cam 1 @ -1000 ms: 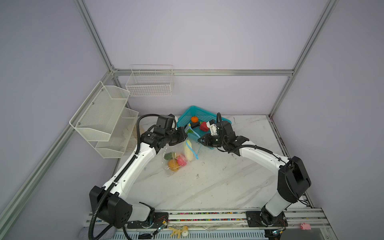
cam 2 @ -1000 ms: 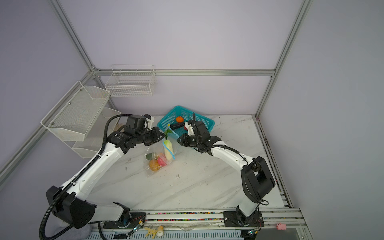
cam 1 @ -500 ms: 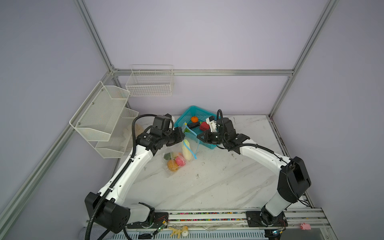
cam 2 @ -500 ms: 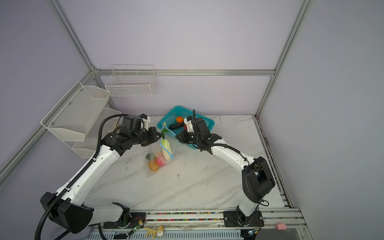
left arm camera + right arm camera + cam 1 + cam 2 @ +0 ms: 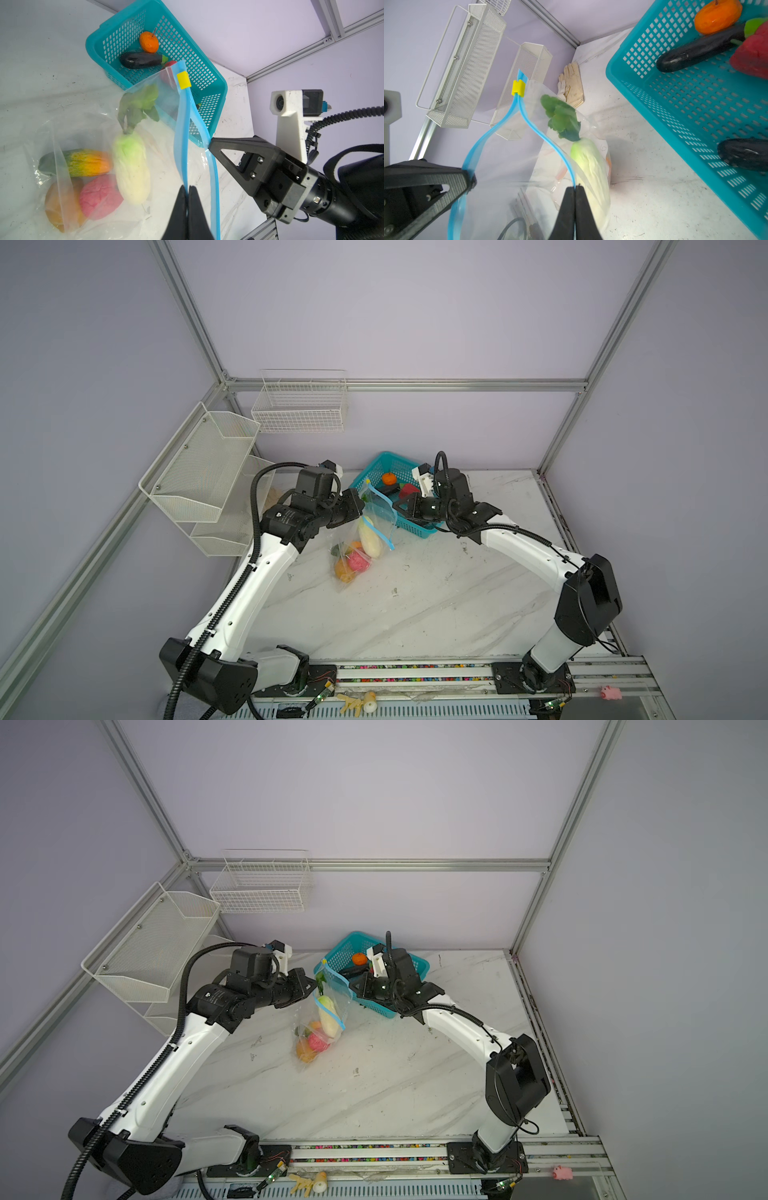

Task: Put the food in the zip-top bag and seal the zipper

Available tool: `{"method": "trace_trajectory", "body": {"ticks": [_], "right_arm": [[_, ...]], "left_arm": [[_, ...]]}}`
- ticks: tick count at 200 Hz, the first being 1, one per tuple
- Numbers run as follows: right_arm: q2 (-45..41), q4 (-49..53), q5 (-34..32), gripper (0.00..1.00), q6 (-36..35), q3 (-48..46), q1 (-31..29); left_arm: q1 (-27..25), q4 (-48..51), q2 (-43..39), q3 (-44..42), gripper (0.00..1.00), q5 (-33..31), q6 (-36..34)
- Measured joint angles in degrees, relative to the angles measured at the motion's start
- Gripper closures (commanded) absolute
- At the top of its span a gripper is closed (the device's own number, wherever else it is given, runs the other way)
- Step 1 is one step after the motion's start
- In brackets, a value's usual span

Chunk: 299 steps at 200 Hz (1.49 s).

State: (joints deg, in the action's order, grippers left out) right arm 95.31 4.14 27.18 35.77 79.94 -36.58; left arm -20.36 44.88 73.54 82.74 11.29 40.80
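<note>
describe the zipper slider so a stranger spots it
Find the teal perforated plastic basket at the back of the marble table. Beside it is a clear plastic bag edged by a light-blue zipper strip. The slider is the small block at one end, yellow against blue.

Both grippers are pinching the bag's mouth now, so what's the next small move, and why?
Probably ease the left gripper and right gripper apart a little to widen the bag mouth. Each is shut on one lip of the zipper, the gap between looks narrow, and an orange and eggplant lie in the basket.
</note>
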Motion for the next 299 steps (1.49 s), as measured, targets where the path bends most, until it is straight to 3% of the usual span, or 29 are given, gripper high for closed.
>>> {"method": "trace_trajectory", "body": {"ticks": [93,180,299], "right_arm": [[0.44,0.52,-0.35,0.96,0.07,1.79,-1.33],[3.56,-0.07,-0.17,0.94,0.59,2.71,-1.88],[2.86,0.07,-0.42,0.53,-1.62,-0.15,0.76]], "left_arm": [[0.04,5.79,-1.51,7.32,1.00,-3.67,-2.99],[0.04,7.52,-2.40,8.55,1.00,-4.22,-3.15],[0.04,1.88,1.51,3.17,1.00,-0.98,-2.95]]}}
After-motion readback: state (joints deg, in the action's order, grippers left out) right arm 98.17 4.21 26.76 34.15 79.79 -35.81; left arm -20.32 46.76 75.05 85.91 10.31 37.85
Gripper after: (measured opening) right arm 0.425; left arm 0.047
